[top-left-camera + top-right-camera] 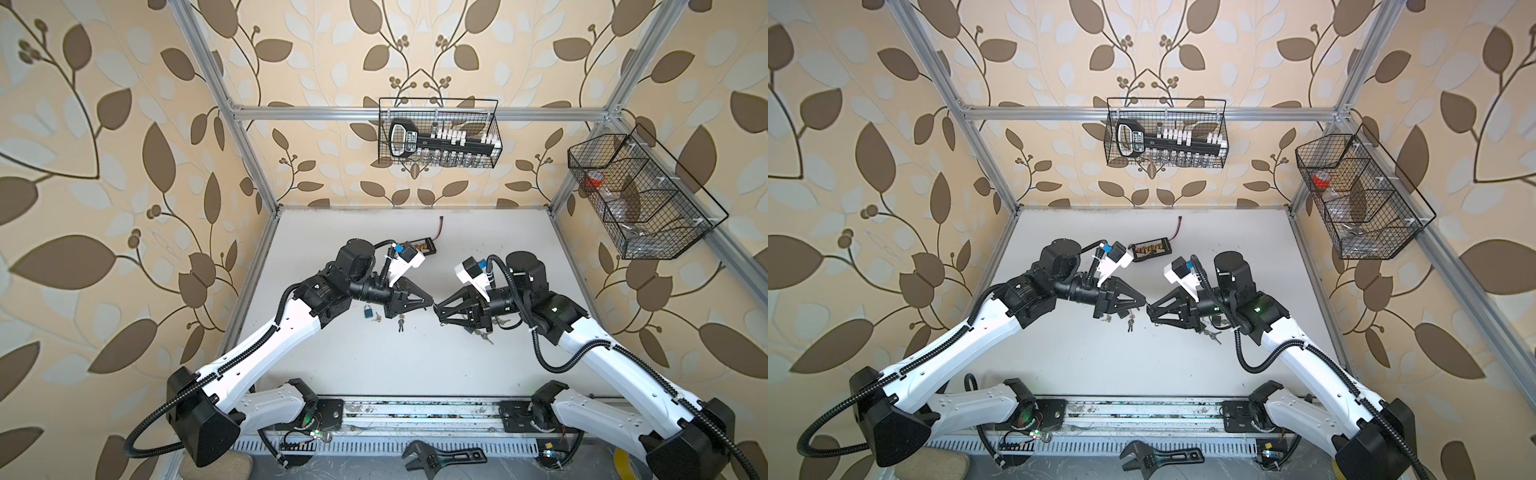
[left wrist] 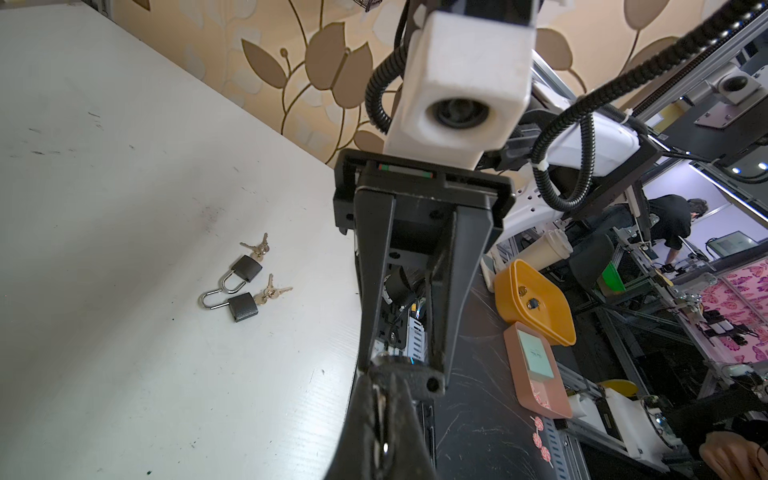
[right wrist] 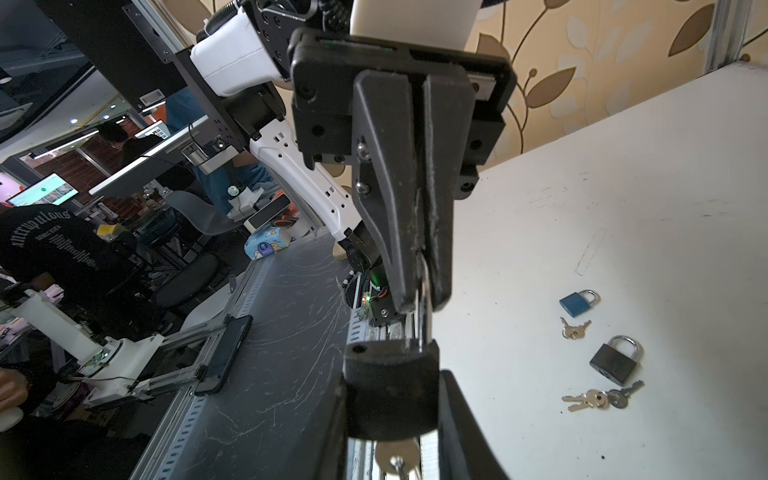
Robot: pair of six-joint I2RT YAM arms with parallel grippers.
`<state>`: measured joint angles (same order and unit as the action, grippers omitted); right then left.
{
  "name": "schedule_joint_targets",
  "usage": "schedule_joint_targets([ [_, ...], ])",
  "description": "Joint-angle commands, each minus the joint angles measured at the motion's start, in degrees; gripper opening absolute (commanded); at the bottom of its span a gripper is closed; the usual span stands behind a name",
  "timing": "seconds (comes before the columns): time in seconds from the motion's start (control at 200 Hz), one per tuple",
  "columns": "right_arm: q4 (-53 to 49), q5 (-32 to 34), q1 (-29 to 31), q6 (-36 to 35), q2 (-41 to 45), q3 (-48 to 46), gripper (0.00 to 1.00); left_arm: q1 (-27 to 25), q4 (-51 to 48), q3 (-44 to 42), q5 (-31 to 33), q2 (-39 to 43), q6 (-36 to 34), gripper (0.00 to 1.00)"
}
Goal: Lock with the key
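A robotics lab: an aluminium frame (image 1: 415, 113) cell, with a monitor (image 3: 41, 193) and workers (image 2: 673, 220) beyond.

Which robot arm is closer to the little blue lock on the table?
Left. The blue padlock lies just beside the left pincer, near its base. The right pincer sits farther, across the middle, beyond the left pincer's tips.
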<state>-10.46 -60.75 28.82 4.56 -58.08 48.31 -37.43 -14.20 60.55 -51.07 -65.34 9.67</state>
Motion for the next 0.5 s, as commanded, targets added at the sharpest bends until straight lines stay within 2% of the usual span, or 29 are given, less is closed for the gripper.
schedule_joint_targets([
  [0.0,3.2,0.3,0.0,2.0,1.4,-0.7,0.35,0.3,10.5,0.1,0.6,2.3,5.5,0.0],
  [0.04,4.4,0.9,0.0,3.1,1.7,-0.4,0.45,0.2,13.1,-0.5,0.2,1.9,7.4,0.0],
  [0.095,5.2,2.5,-0.1,4.0,2.3,0.4,0.52,0.2,17.4,-1.8,0.2,2.1,10.1,0.0],
  [0.135,5.6,4.5,-0.1,4.3,3.0,0.9,0.61,0.1,20.1,-2.7,0.9,2.4,11.7,0.0],
  [0.205,7.2,10.7,-0.1,5.8,5.0,1.0,0.62,0.1,23.6,-4.2,2.4,3.1,14.2,0.0],
  [0.27,10.8,23.0,-0.1,10.5,7.2,-0.4,0.61,0.1,26.8,-5.3,3.8,3.7,16.6,0.0],
  [0.305,13.9,27.4,-0.2,13.2,8.4,-2.2,0.6,-0.1,29.0,-5.9,4.7,3.9,18.0,0.0],
  [0.395,27.1,30.2,-0.2,20.2,11.1,-8.2,0.61,-0.4,33.0,-6.6,6.1,4.1,20.4,0.0],
  [0.495,37.6,31.4,-0.2,25.2,11.2,-11.8,0.68,-1.1,34.9,-6.5,7.2,4.5,21.8,0.0],
])
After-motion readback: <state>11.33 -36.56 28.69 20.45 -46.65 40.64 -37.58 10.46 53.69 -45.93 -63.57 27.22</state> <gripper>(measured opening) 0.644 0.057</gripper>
